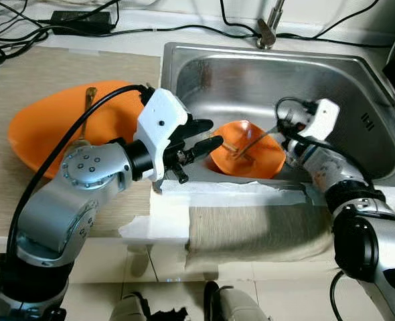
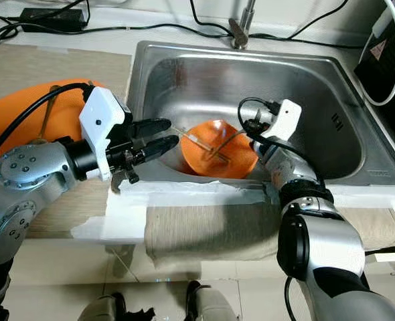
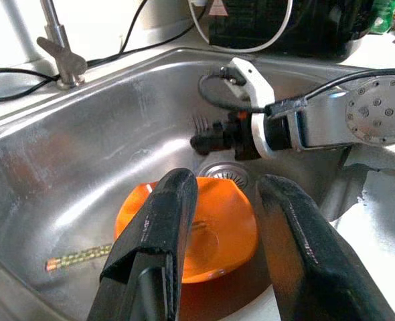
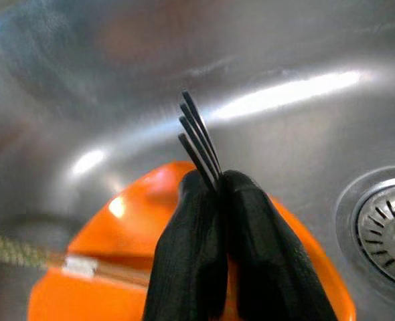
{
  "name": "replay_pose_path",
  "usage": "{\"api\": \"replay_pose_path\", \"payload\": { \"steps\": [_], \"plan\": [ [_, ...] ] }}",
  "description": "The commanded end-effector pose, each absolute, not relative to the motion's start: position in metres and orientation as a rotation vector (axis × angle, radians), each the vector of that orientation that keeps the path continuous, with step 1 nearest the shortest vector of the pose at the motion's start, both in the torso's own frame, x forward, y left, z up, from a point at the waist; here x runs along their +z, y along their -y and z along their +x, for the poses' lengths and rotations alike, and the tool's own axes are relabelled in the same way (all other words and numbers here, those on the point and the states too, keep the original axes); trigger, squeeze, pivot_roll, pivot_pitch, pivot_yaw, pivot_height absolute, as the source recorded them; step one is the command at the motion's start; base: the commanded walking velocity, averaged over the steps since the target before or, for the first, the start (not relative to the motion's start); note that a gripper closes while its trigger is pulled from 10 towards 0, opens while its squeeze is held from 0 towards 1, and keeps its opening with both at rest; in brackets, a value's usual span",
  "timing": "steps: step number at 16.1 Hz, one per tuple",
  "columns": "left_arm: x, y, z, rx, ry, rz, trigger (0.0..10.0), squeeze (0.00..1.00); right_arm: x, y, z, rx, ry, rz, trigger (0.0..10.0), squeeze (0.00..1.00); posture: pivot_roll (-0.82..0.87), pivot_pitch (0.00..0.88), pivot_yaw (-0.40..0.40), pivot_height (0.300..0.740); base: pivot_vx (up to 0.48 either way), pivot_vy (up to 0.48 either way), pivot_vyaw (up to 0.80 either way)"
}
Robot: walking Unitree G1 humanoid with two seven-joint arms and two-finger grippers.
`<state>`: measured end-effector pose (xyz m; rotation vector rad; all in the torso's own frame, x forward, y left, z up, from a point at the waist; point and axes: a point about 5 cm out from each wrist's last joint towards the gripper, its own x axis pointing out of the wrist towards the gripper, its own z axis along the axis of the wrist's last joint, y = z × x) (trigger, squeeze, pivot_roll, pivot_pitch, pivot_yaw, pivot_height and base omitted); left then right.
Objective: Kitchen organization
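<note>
Over the near left edge of the steel sink, the left gripper hovered with its two black fingers apart and nothing between them. The left arm was bent at the elbow and reached from the wooden counter toward the right, its white wrist block just beside the sink rim. Its fingertips pointed at the small orange bowl, which lay on the sink floor near the front wall, close to the drain.

The right arm came up from the near right corner, with the forearm going over the front rim and down into the sink. The right gripper had its fingers pressed together on a fork, whose dark tines stood out past the fingertips above the small orange bowl. A thin patterned stick rested across the bowl.

A large orange plate with a spoon on it lay on the counter, left of the sink. No writing could be read.
</note>
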<state>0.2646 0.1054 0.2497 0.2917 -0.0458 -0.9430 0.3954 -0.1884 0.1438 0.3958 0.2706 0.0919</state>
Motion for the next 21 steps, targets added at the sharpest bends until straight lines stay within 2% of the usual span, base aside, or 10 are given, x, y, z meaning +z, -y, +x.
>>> {"api": "replay_pose_path", "payload": {
  "steps": [1,4,5,6,9,13,14,15,16,21],
  "plan": [
    [0.248,-0.103,0.26,-0.965,0.036,0.304,10.0,0.0,0.138,0.188,0.394,0.092,-0.321,0.287,10.0,0.0,-0.12,0.227,-0.091,0.74,0.0,0.0,0.0],
    [0.249,-0.103,0.26,-0.96,0.034,0.307,10.0,0.0,0.136,0.19,0.393,0.093,-0.363,0.217,10.0,0.0,-0.11,0.219,-0.096,0.74,0.0,0.0,0.0],
    [0.249,-0.103,0.26,-0.958,0.033,0.308,10.0,0.0,0.136,0.191,0.393,0.096,-0.37,0.204,10.0,0.13,-0.11,0.215,-0.098,0.74,0.0,0.0,0.0],
    [0.249,-0.103,0.259,-0.957,0.033,0.311,10.0,0.0,0.136,0.192,0.393,0.096,-0.37,0.195,10.0,0.55,-0.11,0.213,-0.099,0.74,0.0,0.0,0.0],
    [0.248,-0.104,0.259,-0.954,0.034,0.312,10.0,0.0,0.14,0.194,0.394,0.096,-0.36,0.189,10.0,1.0,-0.11,0.207,-0.101,0.74,0.0,0.0,0.0],
    [0.248,-0.103,0.26,-0.95,0.037,0.315,10.0,0.0,0.142,0.197,0.395,0.094,-0.352,0.172,10.0,1.0,-0.11,0.203,-0.102,0.74,0.0,0.0,0.0],
    [0.248,-0.104,0.261,-0.945,0.038,0.316,10.0,0.0,0.148,0.199,0.397,0.091,-0.327,0.175,10.0,0.35,-0.11,0.2,-0.102,0.74,0.0,0.0,0.0],
    [0.248,-0.104,0.261,-0.944,0.038,0.317,10.0,0.0,0.15,0.2,0.397,0.092,-0.32,0.175,10.0,0.11,-0.11,0.2,-0.102,0.74,0.0,0.0,0.0],
    [0.248,-0.105,0.261,-0.94,0.038,0.32,10.0,0.0,0.154,0.2,0.399,0.105,-0.305,0.165,10.0,0.0,-0.11,0.2,-0.102,0.74,0.0,0.0,0.0],
    [0.248,-0.107,0.263,-0.926,0.042,0.331,10.0,0.0,0.162,0.202,0.401,0.111,-0.284,0.093,10.0,0.0,-0.11,0.194,-0.105,0.74,0.0,0.0,0.0]
  ]
}}
